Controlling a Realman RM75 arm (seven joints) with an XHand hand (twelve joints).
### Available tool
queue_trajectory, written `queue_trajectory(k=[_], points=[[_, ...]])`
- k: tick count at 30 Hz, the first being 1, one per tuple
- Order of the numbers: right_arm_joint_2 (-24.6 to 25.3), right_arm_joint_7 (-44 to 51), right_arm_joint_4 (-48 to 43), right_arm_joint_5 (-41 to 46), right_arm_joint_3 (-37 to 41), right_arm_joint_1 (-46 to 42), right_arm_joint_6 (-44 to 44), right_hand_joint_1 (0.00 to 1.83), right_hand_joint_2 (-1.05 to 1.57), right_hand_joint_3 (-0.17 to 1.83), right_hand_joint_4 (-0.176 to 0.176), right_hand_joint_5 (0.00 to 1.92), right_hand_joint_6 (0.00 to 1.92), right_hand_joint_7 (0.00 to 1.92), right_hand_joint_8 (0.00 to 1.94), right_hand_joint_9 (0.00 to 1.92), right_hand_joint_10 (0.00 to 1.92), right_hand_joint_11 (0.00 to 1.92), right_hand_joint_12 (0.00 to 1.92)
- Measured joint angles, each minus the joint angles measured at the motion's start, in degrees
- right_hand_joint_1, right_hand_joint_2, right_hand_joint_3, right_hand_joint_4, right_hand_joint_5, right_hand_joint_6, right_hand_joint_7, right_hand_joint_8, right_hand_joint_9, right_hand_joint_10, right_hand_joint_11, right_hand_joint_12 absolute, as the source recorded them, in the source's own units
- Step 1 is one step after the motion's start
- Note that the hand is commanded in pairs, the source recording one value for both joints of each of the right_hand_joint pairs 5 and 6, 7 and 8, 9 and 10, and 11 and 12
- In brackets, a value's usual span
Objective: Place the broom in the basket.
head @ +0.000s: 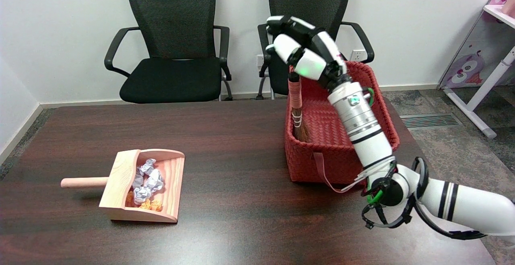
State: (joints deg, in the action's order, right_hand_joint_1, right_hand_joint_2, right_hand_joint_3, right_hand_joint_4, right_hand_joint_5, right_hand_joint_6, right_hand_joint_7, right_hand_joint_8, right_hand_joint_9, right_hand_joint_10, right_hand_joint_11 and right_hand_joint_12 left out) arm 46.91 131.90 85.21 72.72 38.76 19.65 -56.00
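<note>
The broom (pixel 297 108) stands nearly upright inside the red woven basket (pixel 310 160), by its left wall. Its brown bristles rest on the basket floor and its pink-wrapped handle points up. My right hand (pixel 305 50) hovers over the basket's back left corner, directly above the handle. The handle's top end disappears under the hand's lower side. The upper fingers (pixel 281 21) reach left with a gap below them, and no handle shows in that gap. The hand is not gripping the broom.
A wooden dustpan (pixel 149 184) with crumpled paper scraps lies at the front left of the dark table (pixel 241 144), handle pointing left. Two black office chairs (pixel 173 56) stand behind the table. My forearm crosses the basket's right side.
</note>
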Motion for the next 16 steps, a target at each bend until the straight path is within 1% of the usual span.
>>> queue_trajectory(k=[8, 12, 16], points=[[-3.04, -0.4, 2.03, -0.46, 3.9, -2.71, -5.55, 0.73, 0.9, 0.83, -0.176, 0.59, 0.59, 0.59, 0.59, 0.42, 0.42, 0.78, 0.78], [-5.69, -0.51, 3.98, -0.5, 6.7, -6.32, -8.63, 0.75, 0.89, 0.84, -0.176, 0.58, 0.58, 0.58, 0.58, 0.44, 0.44, 0.87, 0.87], [-8.47, -0.53, 5.92, -0.54, 8.95, -10.2, -10.84, 0.81, 0.89, 0.82, -0.176, 0.52, 0.52, 0.52, 0.52, 0.48, 0.48, 1.0, 1.0]])
